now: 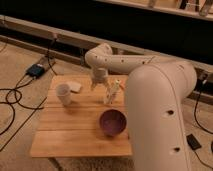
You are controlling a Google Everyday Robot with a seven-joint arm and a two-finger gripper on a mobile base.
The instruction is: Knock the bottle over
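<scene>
The bottle is slim and whitish with a white cap and stands on the wooden table near its far middle. It leans with its top to the right. My gripper hangs from the white arm just left of the bottle, at about the height of its upper half, very close to it. I cannot tell whether they touch.
A white cup stands at the left of the table, with a small flat white object behind it. A purple bowl sits in front of the bottle. Cables and a black box lie on the floor to the left.
</scene>
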